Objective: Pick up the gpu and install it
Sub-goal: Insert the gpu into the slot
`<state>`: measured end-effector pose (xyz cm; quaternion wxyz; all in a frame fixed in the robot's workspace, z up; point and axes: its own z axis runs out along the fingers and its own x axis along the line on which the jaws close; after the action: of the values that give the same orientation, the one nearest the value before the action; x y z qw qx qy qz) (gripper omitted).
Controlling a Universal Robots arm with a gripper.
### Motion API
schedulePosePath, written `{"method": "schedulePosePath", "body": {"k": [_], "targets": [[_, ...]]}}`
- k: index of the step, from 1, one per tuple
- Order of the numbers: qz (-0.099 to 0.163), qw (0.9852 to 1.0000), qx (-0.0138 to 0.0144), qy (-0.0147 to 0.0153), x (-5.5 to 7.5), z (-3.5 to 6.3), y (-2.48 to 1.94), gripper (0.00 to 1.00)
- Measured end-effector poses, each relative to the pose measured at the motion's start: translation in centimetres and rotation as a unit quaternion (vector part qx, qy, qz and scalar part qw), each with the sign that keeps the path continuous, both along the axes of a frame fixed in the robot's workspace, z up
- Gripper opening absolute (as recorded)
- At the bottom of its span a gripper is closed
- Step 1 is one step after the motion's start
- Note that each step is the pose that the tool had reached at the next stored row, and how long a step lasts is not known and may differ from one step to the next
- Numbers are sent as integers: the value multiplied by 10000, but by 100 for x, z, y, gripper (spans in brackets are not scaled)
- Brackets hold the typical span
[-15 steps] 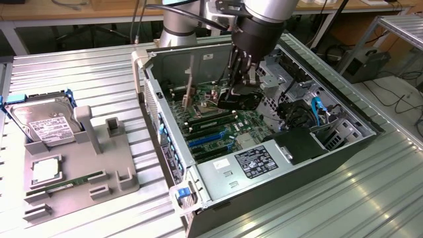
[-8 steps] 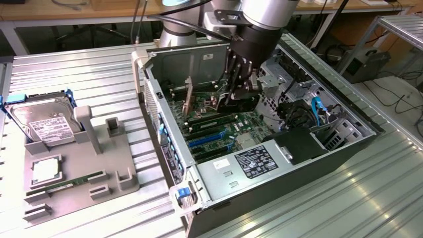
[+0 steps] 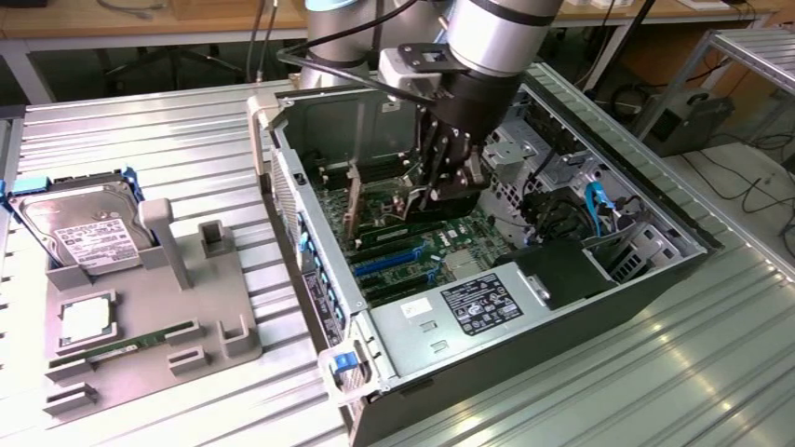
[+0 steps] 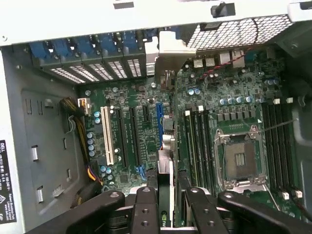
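Little legible. White label [image 3: 97, 237] on the hard drive [image 3: 81, 228], print too small to read. Black label [image 3: 478, 304] on the power supply [image 3: 435, 321], with rows of white print and marks, none readable. In the wrist view, black sticker [image 4: 6, 183] on the case wall [image 4: 44, 161], turned sideways, topped by a word resembling "DELL", not certain; lines beneath too fine to make out. White markings on the motherboard [image 4: 146, 112], unreadable. Green NVIDIA logo on the card between the fingers, letters "nv" readable. No other text, number or sign clear enough to read.
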<state>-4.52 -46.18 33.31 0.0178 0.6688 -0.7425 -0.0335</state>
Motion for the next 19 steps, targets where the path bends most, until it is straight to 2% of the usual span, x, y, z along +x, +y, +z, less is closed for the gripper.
{"method": "schedulePosePath", "body": {"k": [4,10,15,19], "targets": [[168,9999,1,1,-39,-92,-7,26],[209,9998,1,-10,-171,-196,-7,26],[288,9996,-1,-36,-192,-269,7,26],[357,9994,1,-40,-191,-347,20,26]]}}
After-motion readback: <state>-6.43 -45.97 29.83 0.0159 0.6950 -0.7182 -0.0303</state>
